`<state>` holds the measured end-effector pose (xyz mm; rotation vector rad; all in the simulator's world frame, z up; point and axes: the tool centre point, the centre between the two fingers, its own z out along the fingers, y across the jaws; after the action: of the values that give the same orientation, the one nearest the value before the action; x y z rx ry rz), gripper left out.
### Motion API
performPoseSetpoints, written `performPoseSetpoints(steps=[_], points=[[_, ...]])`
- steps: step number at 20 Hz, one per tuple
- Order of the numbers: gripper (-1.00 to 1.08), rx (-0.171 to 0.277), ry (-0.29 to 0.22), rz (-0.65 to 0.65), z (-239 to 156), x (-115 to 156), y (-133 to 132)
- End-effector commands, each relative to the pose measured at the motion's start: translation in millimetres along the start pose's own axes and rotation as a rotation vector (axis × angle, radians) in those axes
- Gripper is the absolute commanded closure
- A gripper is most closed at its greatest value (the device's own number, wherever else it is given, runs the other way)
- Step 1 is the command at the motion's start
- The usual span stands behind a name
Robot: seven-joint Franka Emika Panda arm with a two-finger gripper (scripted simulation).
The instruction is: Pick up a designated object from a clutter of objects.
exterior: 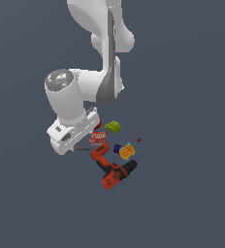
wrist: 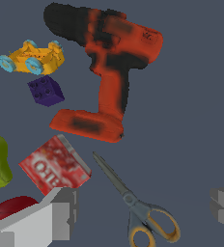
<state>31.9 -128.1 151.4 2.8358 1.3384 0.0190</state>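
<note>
tan-handled scissors point(wrist: 142, 212) between spread fingers point(wrist: 56, 214), beside drill point(wrist: 109, 72)

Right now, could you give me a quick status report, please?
Gripper open, empty, straddling the scissors. Scissors flat, not yet gripped. Drill base and red box near the blade tips.

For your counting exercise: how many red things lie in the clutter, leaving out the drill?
3: box beside the scissors, apple partly behind a gripper finger, tiny bit apart. Others may be hidden.
</note>
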Motion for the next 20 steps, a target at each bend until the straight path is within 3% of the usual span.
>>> performPoseSetpoints(steps=[1, 20], points=[[-0.92, 0.001, -0.001, -0.050, 10, -8, 4], [-0.92, 0.010, -0.006, -0.384, 81, -66, 19]])
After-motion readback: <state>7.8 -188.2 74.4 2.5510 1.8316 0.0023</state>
